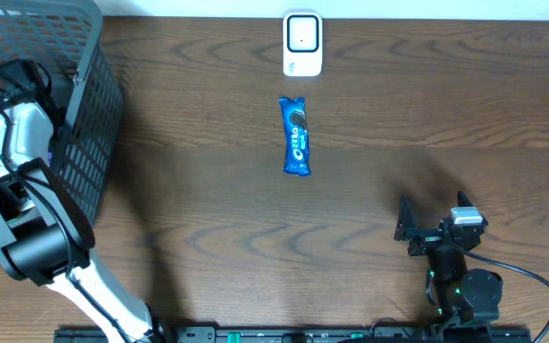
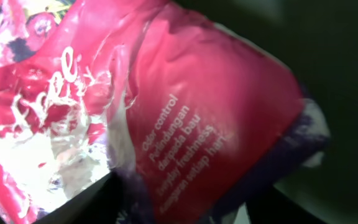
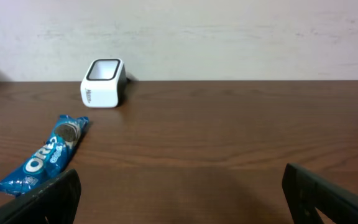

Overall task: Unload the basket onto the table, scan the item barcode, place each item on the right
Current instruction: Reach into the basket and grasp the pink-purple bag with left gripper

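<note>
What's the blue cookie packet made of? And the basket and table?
Blue cookie packet: thin glossy plastic film, probably; it glints and its ends look crimped. Basket: dark open mesh, plastic or metal, unclear. Table: brown wood grain, matte; possibly laminate.

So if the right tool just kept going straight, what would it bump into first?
Probably nothing nearby: the right tool faces bare table, then the far wall. The Oreo pack and white scanner sit left of its path.

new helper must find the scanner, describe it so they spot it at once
On the wooden table, look to the middle of the far edge. Just beyond the blue Oreo pack stands the scanner: a small white box with a dark-framed window, not a flat wrapper.
</note>
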Tool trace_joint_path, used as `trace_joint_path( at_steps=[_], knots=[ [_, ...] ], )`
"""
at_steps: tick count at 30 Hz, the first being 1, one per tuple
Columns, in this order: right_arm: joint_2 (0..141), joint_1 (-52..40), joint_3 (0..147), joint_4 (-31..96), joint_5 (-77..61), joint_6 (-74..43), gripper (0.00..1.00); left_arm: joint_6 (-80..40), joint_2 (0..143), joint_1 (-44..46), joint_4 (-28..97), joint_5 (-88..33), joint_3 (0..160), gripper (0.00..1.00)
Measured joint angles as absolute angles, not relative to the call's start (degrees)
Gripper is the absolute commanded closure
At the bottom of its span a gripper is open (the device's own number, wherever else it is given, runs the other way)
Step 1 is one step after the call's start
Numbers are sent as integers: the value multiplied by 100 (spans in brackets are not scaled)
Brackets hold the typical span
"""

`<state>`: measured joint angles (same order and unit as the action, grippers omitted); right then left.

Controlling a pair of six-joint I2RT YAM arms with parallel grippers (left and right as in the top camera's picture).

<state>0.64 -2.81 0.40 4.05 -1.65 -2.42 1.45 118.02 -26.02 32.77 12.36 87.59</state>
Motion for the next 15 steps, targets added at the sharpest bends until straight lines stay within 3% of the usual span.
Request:
trace_joint_path(
  at_steps=[6, 7, 8, 15],
  knots=[
    [64, -281, 40, 405, -167, -242, 1, 178, 11802, -2722, 3282, 1249, 8694, 75],
    [64, -281, 40, 405, -167, -242, 1, 176, 11802, -2733, 3293, 1240, 8685, 87],
    [64, -281, 40, 405, -167, -242, 1, 169, 11797, -2742, 3297, 1236, 8678, 92],
    [64, -281, 40, 405, -167, -242, 1, 174, 11721, -2799, 3406, 1236, 8602, 93]
  ],
)
